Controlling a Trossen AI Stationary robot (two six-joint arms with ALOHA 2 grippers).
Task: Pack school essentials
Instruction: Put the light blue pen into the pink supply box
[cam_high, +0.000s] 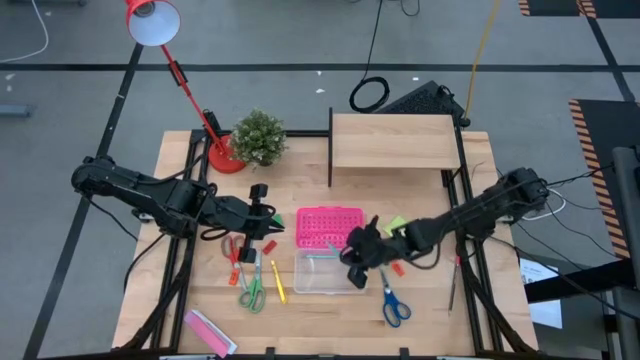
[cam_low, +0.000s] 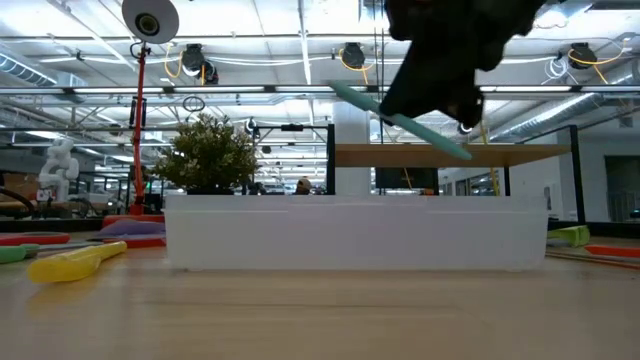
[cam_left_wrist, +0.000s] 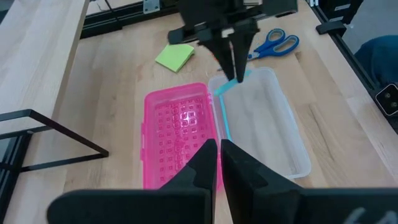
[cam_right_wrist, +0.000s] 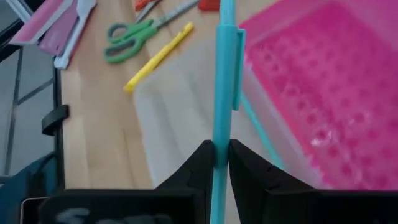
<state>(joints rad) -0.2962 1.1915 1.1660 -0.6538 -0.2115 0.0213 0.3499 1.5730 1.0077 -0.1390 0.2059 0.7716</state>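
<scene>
Right wrist view gives us the right gripper (cam_right_wrist: 216, 155) clamped on a teal pen (cam_right_wrist: 223, 74), held above the clear box (cam_high: 328, 272) beside its pink lid (cam_high: 328, 228). We see the left gripper (cam_left_wrist: 219, 158) closed on nothing, near the red scissors (cam_high: 234, 252).

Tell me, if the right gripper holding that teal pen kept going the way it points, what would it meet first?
Probably the clear box. The right gripper holds the teal pen over the box's open tray beside the pink lid; depth is uncertain.
</scene>
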